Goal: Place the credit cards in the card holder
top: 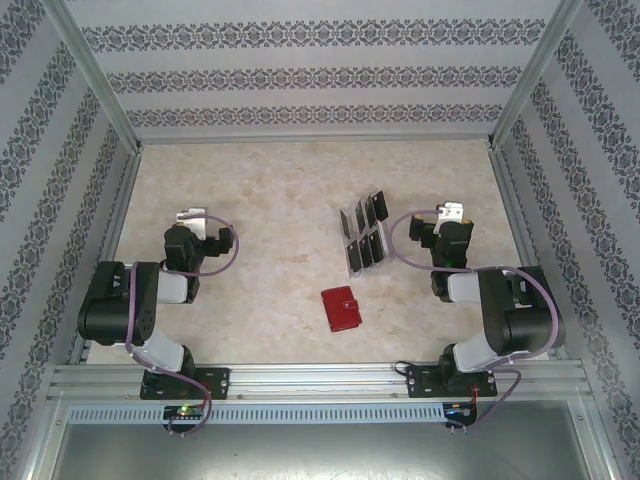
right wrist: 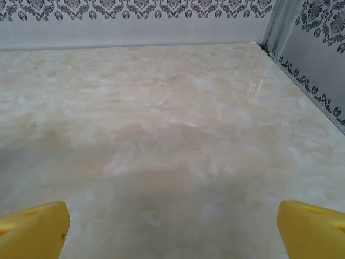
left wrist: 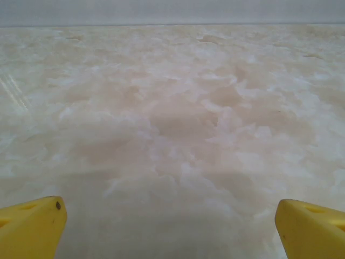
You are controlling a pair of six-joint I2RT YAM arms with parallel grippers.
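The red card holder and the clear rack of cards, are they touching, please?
Apart: the top external view shows bare table between the card holder and the rack.

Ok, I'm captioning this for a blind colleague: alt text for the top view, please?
A red wallet lies on the table, dark cards standing in a clear rack just beyond it. The two arms sit folded at either side, left hand and right hand open and empty.

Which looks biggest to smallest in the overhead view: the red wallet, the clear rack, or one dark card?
1. clear rack
2. red wallet
3. one dark card
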